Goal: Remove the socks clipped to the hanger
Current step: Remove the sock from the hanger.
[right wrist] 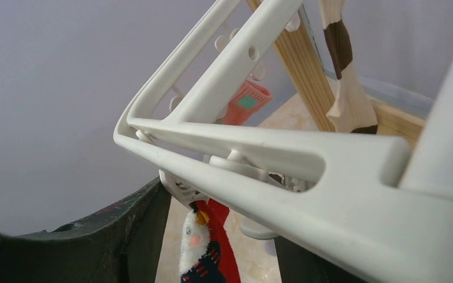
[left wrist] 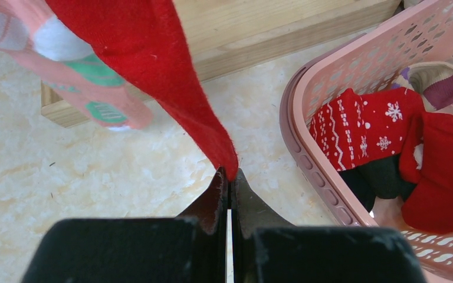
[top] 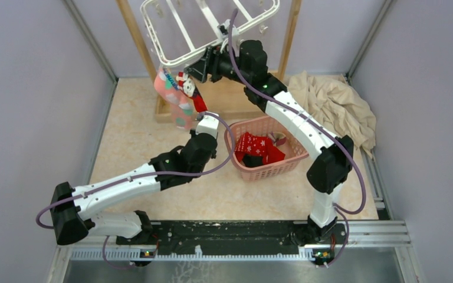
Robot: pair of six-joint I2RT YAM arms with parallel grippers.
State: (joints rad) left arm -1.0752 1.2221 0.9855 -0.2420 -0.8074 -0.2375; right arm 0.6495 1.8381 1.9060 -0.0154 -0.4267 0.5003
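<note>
Your left gripper [left wrist: 229, 174] has its jaws pressed together on the very toe of the red sock [left wrist: 171, 76]. That sock hangs from the near left corner of the hanger [top: 206, 32], with the pink sock [left wrist: 88, 88] just beside it. Your right gripper [top: 199, 69] is up at the same corner. Its fingers [right wrist: 133, 239] stand apart on either side of the clip [right wrist: 180, 188] that holds the red sock's cuff, and you cannot tell whether they press on it.

Expect the sock to be light, soft and stretchy. It will likely lengthen under a pull before the clip lets go, then drop limp. Your bite on the toe is thin, so the knit could slip out if you tug hard. A hold further up, on more cloth, would be surer. The hanger looks like light, thin plastic and will probably tilt or swing with the pull, so draw steadily, in line with the sock.

A brown-and-beige sock [right wrist: 345, 88] hangs further back. The basket [left wrist: 307, 153] to your right holds more socks [left wrist: 365, 124], red with white snowflakes among them.

No brand or label can be read. The teal marks on the pink sock are large patches.
</note>
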